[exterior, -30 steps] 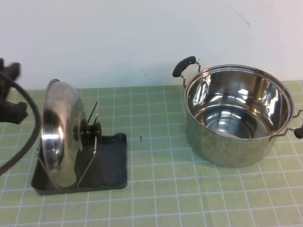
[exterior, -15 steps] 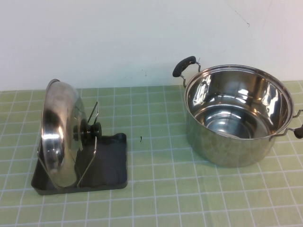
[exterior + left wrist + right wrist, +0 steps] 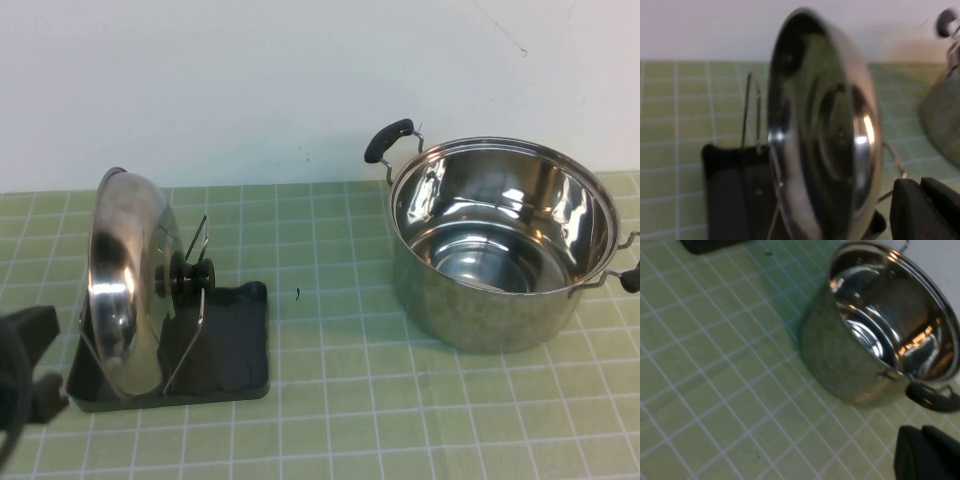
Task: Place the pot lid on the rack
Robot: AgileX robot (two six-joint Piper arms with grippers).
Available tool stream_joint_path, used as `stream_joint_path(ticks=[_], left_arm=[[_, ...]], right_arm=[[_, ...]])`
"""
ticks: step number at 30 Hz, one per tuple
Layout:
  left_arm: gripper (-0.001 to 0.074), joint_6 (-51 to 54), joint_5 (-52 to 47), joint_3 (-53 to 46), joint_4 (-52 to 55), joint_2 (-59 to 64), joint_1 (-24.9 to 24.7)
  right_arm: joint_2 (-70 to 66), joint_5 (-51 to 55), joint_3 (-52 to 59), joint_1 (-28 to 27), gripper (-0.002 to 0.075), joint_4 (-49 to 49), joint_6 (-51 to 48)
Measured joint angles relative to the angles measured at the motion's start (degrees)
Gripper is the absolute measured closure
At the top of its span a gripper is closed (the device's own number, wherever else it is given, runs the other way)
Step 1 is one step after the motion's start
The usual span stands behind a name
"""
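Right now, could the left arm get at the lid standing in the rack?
Probably yes. The left gripper, shut and empty, is held up high at the table's left edge, right beside the rack. The lid stands upright with nothing between them. The right gripper, also shut, is over by the pot.

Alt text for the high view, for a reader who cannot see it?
A shiny pot lid stands on edge in a wire rack at the table's left, released. The shut left pincer sits beside the rack at the near left edge. An empty steel pot stands at right; the shut right pincer is outside this view.
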State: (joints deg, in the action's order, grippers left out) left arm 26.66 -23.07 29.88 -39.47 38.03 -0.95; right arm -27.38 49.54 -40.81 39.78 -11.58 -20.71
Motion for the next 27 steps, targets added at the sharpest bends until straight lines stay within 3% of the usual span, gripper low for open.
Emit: stream_joint_path(ticks=[5, 12, 27], left_arm=[[0.0734, 21.3, 4.7, -9.2, -20.7, -6.9, 0.0], [0.0735, 41.3, 6.0, -15.4, -40.7, -13.2, 0.0], [0.0736, 46.1, 5.8, -15.6, -44.0, -13.7, 0.0]], right_arm=[[2.0, -4.4, 6.8, 0.0, 0.0727, 8.3, -4.0], [7.7, -13.8, 21.3, 0.0, 0.0727, 10.1, -1.4], [8.8, -15.4, 24.0, 0.0, 0.0727, 9.2, -0.4]])
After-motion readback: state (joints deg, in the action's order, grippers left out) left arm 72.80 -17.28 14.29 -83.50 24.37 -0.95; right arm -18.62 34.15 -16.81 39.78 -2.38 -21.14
